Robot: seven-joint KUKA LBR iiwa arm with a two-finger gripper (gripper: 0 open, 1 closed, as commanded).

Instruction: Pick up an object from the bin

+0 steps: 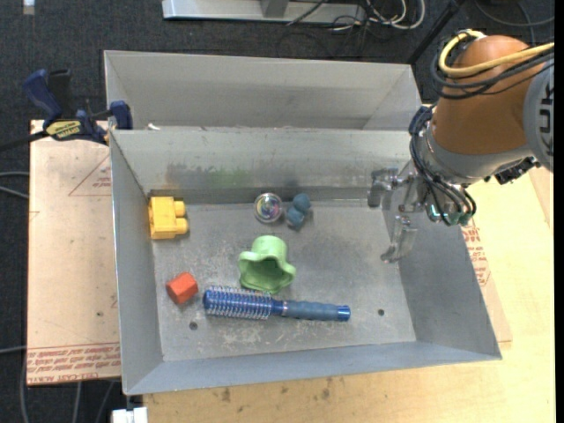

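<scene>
Closest to me, along the front of the bin, a blue hairbrush lies flat on the floor. Its bristled head points to my left and its handle runs off to the right. Just left of the bristles sits a small red cube, apart from the brush. Right behind the brush head is a green plastic cup with a wavy rim, tipped on its side and nearly touching the bristles.

Further back on the right I see the gripper, hanging low over a bare patch of bin floor close to the right wall. It is level with the green cup but well apart from it, and nothing lies under it. From here I cannot tell whether it is open or closed, and I see nothing in its grasp. The arm with its orange cover comes in above it over the right rim.

Toward the back wall, a yellow block sits at the left. Near the middle a shiny glass marble rests just beside a small blue-grey lump. Every loose thing lies left of the gripper.
</scene>
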